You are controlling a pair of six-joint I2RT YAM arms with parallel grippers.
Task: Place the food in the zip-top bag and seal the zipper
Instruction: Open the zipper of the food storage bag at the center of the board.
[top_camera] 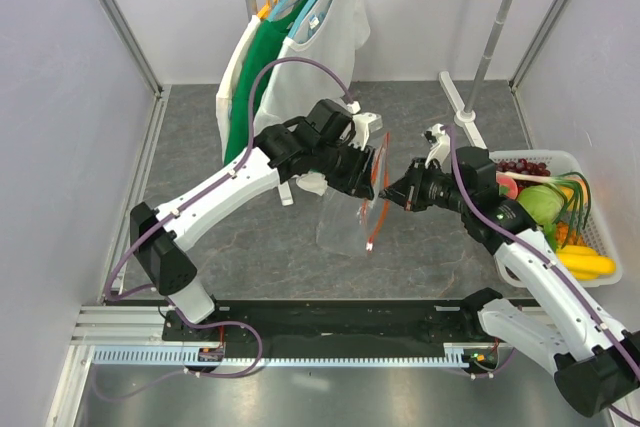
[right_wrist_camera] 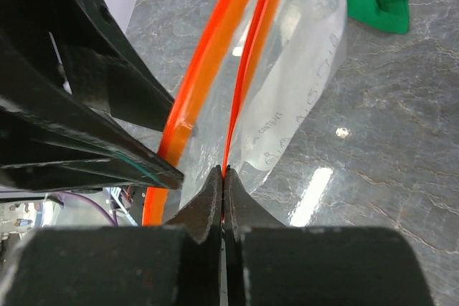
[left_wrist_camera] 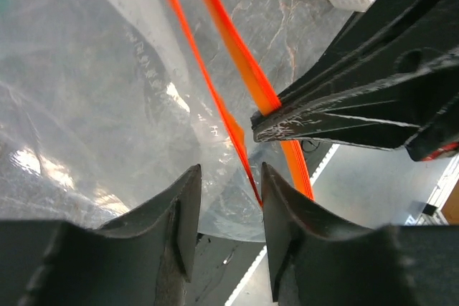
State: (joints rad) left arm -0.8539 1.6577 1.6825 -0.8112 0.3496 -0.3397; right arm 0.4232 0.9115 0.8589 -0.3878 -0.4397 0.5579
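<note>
While aloft, zipper (right_wrist_camera: 204, 69) in right end effector (right_wrist_camera: 224, 177).

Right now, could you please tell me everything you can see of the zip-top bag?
The zip-top bag is clear, floppy plastic, hanging over the table, nothing visible inside. Its red-orange zipper strips are parted, so the mouth is open. The right end effector pinches one strip; the other runs by the left end effector.

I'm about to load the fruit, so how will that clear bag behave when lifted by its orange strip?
Likely floppy: the zip-top bag hangs creased and sagging below the right gripper pinching its zipper. Probably light, since that small pinch on the strip seems to hold it up. Its glossy film may be slippery.
</note>
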